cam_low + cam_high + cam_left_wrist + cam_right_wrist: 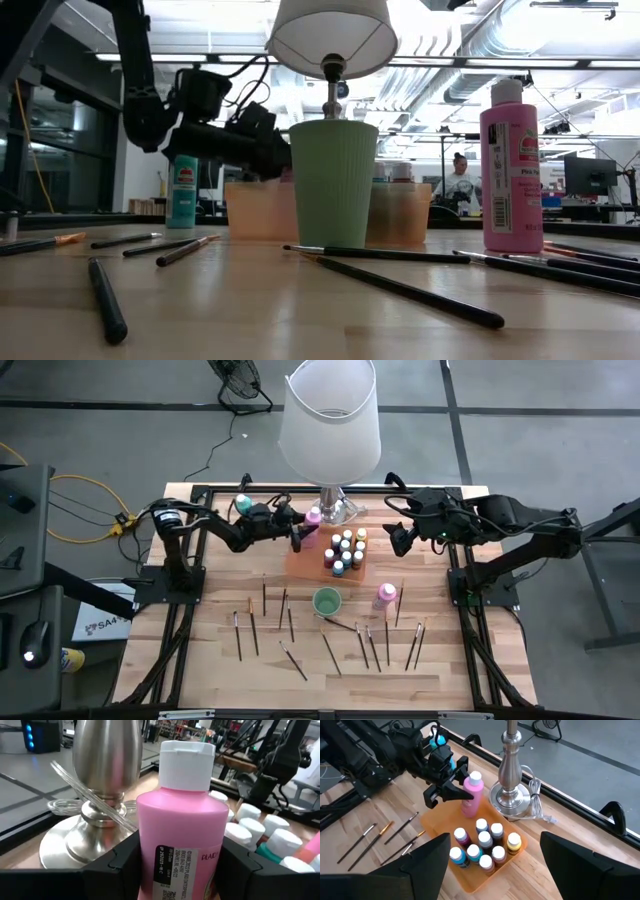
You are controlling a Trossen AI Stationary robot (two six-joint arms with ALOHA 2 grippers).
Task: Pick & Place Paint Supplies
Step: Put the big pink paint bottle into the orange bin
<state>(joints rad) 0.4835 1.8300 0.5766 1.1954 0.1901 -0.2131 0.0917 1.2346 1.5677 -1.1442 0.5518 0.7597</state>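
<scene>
surface: wood table (200, 660), brushes (330, 653) scattered | left tool (451, 793) clamps pink bottle (472, 795) | right tool (492, 865) apart

The pink bottle (182, 840) runs off the left wrist view's lower edge — its label only partly legible. The lamp (330, 420) shade hides its own stem from above (base partly too).

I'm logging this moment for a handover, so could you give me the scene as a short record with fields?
left pincer: closed on tall pink paint bottle standing in orange plastic tray
right pincer: open, hovering beside the tray
tray contents: small paint bottles with white caps
table: thin dark-handled brushes, ribbed green cup, second pink bottle
teal bottle: behind left arm
</scene>
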